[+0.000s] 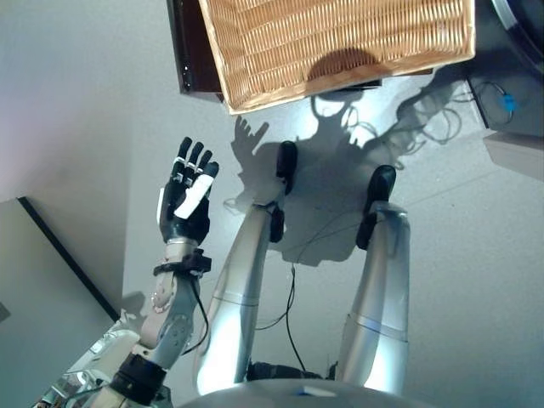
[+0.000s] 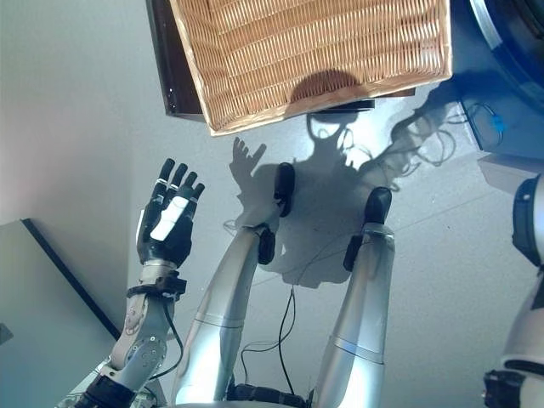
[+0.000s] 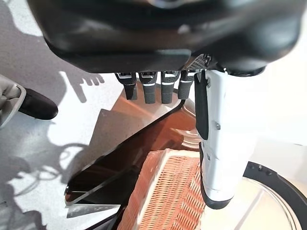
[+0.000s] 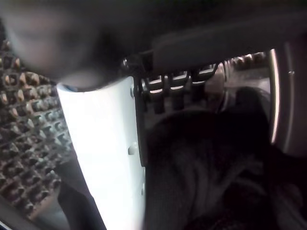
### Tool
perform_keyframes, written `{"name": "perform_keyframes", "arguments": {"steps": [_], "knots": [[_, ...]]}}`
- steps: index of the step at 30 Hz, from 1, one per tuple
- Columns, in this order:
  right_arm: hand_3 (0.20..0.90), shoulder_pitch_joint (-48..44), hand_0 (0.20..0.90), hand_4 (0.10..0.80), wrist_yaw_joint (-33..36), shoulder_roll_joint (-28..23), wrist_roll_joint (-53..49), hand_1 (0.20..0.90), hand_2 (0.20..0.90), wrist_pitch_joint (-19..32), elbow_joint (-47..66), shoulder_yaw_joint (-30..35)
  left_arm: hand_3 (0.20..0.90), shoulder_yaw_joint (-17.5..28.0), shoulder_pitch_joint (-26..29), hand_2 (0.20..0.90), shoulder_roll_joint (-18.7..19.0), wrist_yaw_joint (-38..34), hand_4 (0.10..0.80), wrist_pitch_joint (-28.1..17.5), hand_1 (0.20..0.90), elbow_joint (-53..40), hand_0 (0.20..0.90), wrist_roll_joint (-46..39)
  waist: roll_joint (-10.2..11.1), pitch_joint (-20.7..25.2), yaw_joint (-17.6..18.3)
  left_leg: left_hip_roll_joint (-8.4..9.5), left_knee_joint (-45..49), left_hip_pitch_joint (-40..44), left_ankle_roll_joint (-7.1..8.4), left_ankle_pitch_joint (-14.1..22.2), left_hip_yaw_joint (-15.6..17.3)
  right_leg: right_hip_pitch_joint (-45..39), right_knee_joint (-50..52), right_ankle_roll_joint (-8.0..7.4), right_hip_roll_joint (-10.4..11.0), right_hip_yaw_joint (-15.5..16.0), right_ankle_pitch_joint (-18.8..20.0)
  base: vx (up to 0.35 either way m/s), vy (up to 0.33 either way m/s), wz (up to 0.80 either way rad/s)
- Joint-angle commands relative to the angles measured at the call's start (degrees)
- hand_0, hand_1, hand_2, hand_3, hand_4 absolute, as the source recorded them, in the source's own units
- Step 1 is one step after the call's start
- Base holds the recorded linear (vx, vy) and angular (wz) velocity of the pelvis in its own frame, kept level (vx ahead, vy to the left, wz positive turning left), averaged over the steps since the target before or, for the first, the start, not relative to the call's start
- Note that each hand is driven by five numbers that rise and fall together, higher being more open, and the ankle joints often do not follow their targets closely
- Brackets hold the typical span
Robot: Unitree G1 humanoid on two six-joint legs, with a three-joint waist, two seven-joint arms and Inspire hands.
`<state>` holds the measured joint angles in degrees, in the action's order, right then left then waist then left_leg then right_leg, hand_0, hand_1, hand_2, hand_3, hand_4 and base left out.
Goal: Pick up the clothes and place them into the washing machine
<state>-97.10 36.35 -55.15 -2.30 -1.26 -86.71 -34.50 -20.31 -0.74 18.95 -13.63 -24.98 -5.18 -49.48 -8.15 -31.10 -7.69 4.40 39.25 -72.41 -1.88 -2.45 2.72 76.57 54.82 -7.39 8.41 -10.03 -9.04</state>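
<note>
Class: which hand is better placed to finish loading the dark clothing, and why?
Right: the right hand is at the dark crumpled cloth beside a perforated metal wall; the left hand is open and empty.

No text, label, number or sign can be read in any view — the wicker basket (image 1: pixel 340 47), the dark stand (image 1: pixel 194 59) under it and the grey floor (image 1: pixel 76 102) carry no print that shows, and the dark cloth (image 4: pixel 211 163) in the right wrist view is plain.
</note>
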Motion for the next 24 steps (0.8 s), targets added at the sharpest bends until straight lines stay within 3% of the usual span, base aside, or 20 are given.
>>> {"name": "perform_keyframes", "arguments": {"steps": [1,6,24], "knots": [[0.9,0.1,0.9,0.8,9.0,-5.5,3.6,0.9,0.9,0.7,3.4,-5.8,0.9,5.3,0.0,0.9,1.5,1.2,0.8,-5.3,0.9,-3.7,0.9,-0.1,-1.7,1.3,-1.8,-0.33,0.9,1.5,3.62,6.1,3.0,-1.2,-0.6,5.98,-3.9,5.3,-3.2,-0.029,0.029,-0.09],[0.9,1.4,0.9,0.8,10.8,-4.5,5.1,0.9,0.9,0.0,3.8,-4.8,0.9,4.7,0.3,0.9,1.3,1.3,0.8,-5.1,0.9,-3.4,0.9,-0.3,-1.7,1.4,-2.4,-0.17,0.9,1.7,3.29,6.1,3.0,-1.5,-0.7,5.67,-3.7,5.2,-3.1,-0.022,0.027,-0.02],[0.9,7.9,0.9,0.8,7.4,1.1,10.4,0.9,0.9,-0.5,4.0,-2.6,0.9,5.8,0.4,0.9,1.5,2.5,0.8,-5.5,0.9,-3.6,0.9,-1.7,-0.4,2.3,-3.7,0.52,2.8,1.6,2.61,6.7,2.8,-2.9,-1.2,5.4,-2.9,6.0,-2.5,-0.015,0.026,0.02]]}}
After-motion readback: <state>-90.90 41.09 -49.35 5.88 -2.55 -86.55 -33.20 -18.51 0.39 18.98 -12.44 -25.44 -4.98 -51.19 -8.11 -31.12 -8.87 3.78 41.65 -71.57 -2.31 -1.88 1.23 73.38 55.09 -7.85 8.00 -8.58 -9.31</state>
